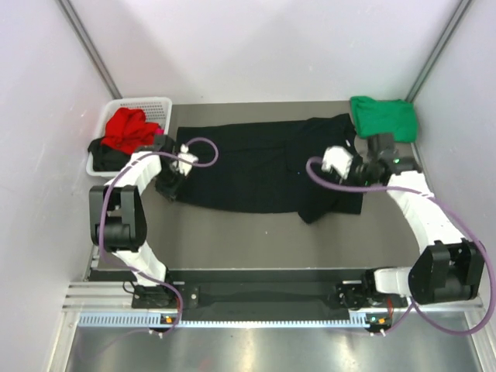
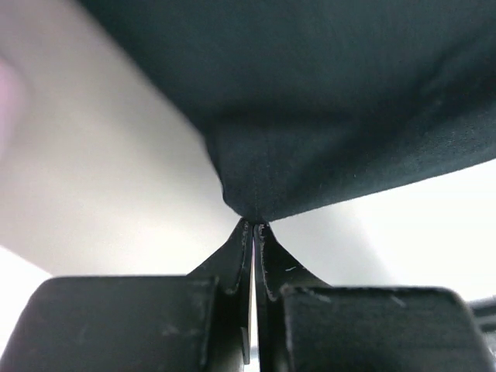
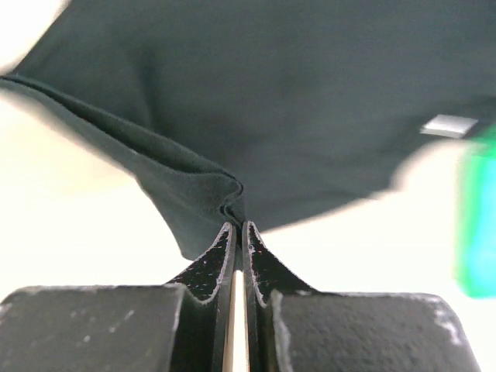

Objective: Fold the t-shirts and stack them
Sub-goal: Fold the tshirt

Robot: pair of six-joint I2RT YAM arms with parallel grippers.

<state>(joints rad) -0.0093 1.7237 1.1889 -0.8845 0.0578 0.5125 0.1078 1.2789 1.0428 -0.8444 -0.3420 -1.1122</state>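
**Both pincers are gripping the black t-shirt**

Left wrist: your left pincer [image 2: 253, 226] is clamping shut on a pinched-up corner of the black t-shirt [image 2: 325, 101], and the cloth is fanning up and away from the fingertips.

Right wrist: your right pincer [image 3: 239, 226] is squeezing closed on a doubled, rolled edge of the same shirt. A small pale tag is showing at the right, and the green t-shirt [image 3: 474, 225] is appearing as a blur at the right edge.

Top external: the black t-shirt is lying across the far half of the table [image 1: 248, 240], its right part bunched and folded over. Your left arm is holding its left edge and your right arm its right part. The green t-shirt is sitting in the far right corner, just beside the black one. The red t-shirt [image 1: 130, 128] is lying in the white basket [image 1: 159, 105] at far left, over a dark cloth.
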